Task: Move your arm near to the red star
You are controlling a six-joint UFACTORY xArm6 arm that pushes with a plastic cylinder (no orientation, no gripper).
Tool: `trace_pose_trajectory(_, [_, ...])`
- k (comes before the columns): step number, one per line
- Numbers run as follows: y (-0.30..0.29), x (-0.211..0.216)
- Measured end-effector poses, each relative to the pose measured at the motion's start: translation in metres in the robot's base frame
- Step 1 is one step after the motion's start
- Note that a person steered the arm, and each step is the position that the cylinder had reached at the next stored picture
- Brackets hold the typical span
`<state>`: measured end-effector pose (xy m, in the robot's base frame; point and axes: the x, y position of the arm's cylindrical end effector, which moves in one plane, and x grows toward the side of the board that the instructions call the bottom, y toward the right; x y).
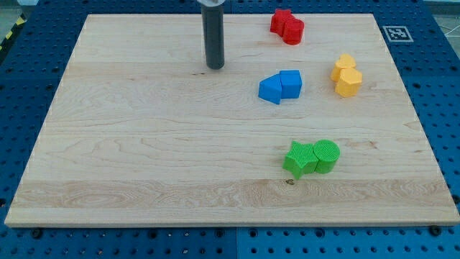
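Blocks: two red [287, 26], blue [280, 86], yellow [346, 75], green [311, 157].

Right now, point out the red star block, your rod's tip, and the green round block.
red star block [281, 20], camera view, on its top face.
my tip [215, 67], camera view, at the rod's very lower end.
green round block [326, 152], camera view, on its ridged top.

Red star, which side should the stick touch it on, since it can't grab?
No grabbing: my tip only pushes. The red star sits at the view's top, touching another red block on its right. Its left side is bare and faces the tip, so coming from the view's left looks best.
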<state>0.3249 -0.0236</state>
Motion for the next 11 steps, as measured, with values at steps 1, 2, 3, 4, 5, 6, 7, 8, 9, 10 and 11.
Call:
trace_pose_trajectory(1, [0.017,-0.028])
trace_pose_trajectory(2, [0.027,-0.055])
trace_pose_trajectory(3, [0.038,-0.079])
trace_pose_trajectory(4, [0.04,-0.11])
trace_pose_trajectory(5, [0.042,-0.131])
trace_pose_trajectory(6, [0.052,-0.133])
trace_pose_trajectory(7, [0.07,-0.133])
trace_pose_trajectory(8, [0.077,-0.132])
trace_pose_trajectory(9, [0.086,-0.132])
trace_pose_trajectory(10, [0.102,-0.132])
trace_pose_trajectory(11, [0.117,-0.133])
